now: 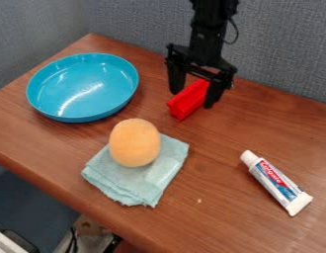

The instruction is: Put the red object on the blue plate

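On the wooden table (53, 138), the gripper (199, 87) points down with jaws spread either side of the red object's (189, 100) far end; whether they touch it is unclear, right of the blue plate (81, 86)

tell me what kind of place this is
Probably a lab or office test setup: a wooden table against a grey fabric partition wall, with a robot arm over staged household items.
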### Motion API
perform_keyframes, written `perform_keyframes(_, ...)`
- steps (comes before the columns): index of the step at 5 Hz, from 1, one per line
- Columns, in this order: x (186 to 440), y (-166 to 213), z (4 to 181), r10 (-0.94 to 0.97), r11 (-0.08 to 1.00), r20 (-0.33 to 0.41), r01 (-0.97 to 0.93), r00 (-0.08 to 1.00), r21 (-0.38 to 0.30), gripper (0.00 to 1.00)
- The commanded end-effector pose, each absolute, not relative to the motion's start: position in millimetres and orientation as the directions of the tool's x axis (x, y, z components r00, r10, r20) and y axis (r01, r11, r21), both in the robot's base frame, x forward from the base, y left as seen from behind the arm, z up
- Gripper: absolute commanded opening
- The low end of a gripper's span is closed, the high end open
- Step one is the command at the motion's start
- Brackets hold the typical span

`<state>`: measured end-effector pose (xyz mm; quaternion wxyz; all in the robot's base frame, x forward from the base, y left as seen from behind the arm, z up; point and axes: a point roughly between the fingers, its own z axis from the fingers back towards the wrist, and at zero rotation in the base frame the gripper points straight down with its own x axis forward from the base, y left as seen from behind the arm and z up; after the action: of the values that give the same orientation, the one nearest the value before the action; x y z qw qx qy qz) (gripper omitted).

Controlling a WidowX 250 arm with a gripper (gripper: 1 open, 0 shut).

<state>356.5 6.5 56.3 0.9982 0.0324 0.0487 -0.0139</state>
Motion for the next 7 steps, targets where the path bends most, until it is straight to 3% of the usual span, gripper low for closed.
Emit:
perform_keyframes(1,373.5,12.6,64.4,-0.028,0.996,-0.043,0.031,0.999,0.081,1.00)
perform_keyframes(2,377.9,18.0,56.5,-0.023,0.996,-0.043,0.027,0.999,0.086,0.00)
perform_keyframes(3,379.8,18.2,55.0,-0.031,0.996,-0.031,0.034,0.999,0.082,0.00)
perform_keyframes(4,381.5,17.8,52.8,-0.034,0.996,-0.032,0.036,0.999,0.078,1.00)
perform_keyframes(5,383.5,17.3,51.0,-0.037,0.996,-0.030,0.039,0.999,0.074,1.00)
perform_keyframes(6,382.6,17.6,49.9,-0.036,0.996,-0.026,0.038,0.999,0.075,0.00)
perform_keyframes(7,381.3,17.0,49.2,-0.037,0.996,-0.023,0.038,0.999,0.075,0.00)
